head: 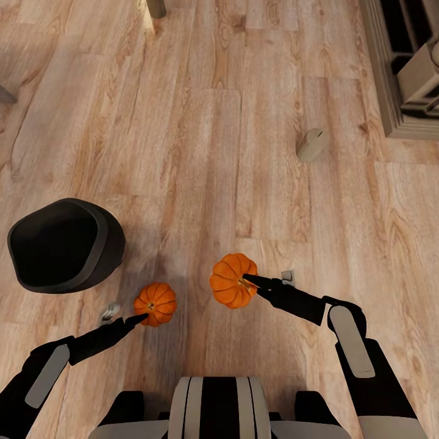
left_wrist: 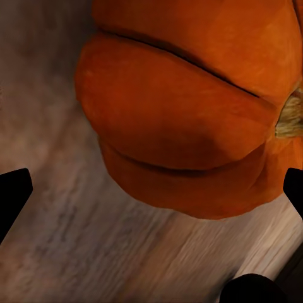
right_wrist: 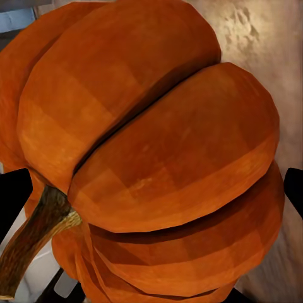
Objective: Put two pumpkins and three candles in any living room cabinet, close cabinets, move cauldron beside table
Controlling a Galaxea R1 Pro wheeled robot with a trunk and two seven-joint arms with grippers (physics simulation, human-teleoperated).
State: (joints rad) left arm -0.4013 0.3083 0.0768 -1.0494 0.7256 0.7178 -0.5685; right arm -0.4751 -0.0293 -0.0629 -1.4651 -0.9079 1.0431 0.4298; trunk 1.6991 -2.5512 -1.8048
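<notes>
Two orange ribbed pumpkins show in the head view. The right pumpkin (head: 231, 281) looks larger, as if off the floor, and my right gripper (head: 251, 281) is shut on it, with one finger lying over its stem. Up close this pumpkin (right_wrist: 158, 158) spans the gap between both fingertips (right_wrist: 14, 199). The left pumpkin (head: 155, 303) rests on the floor, and my left gripper (head: 140, 318) is open with its tip at the pumpkin's near edge. That pumpkin (left_wrist: 189, 113) sits just beyond the fingertips (left_wrist: 12, 196). The black cauldron (head: 64, 245) stands to the left. One beige candle (head: 311, 144) stands farther off on the right.
Wood plank floor (head: 201, 152) runs all around. A pale moulded structure (head: 396, 85) fills the far right corner, beyond the candle. A furniture leg (head: 156, 7) stands at the far edge and another piece (head: 5, 94) shows at the left edge.
</notes>
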